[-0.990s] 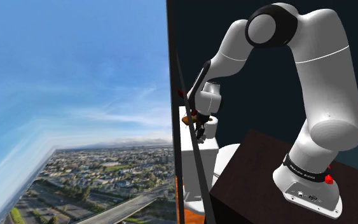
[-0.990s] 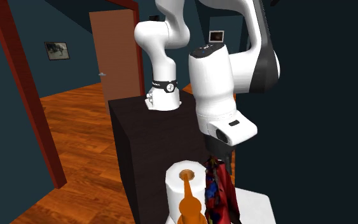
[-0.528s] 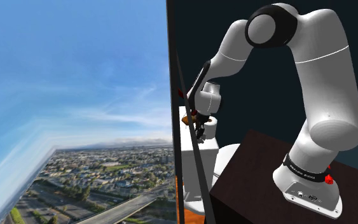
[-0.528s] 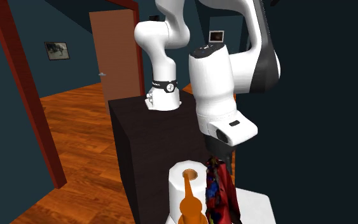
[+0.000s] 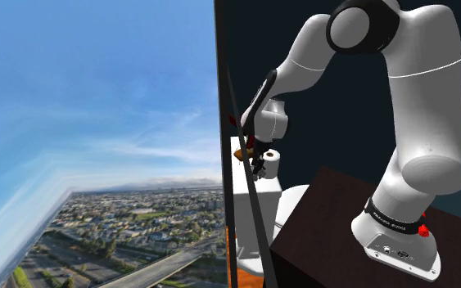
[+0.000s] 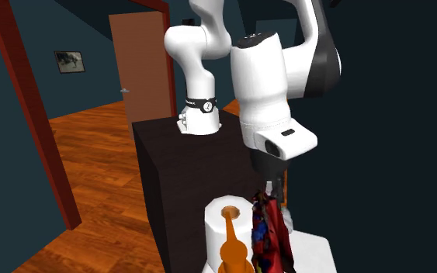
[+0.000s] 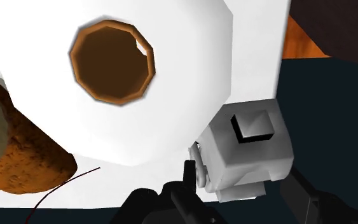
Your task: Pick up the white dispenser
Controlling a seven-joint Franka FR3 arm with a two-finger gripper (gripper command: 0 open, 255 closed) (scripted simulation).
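- Two fingers [image 7: 311,202] of the claw [image 7: 241,179] clamp the white dispenser [image 7: 250,153], one on each side
- Dispenser right beside the roll [image 7: 190,63], its dark square button in plain sight
- Brown lump [image 7: 18,159] against the roll

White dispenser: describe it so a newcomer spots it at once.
Beside the dark stand, a white paper roll with a brown core stands upright. Right next to it is the dispenser: a small pale box, not round, with a black square on it.
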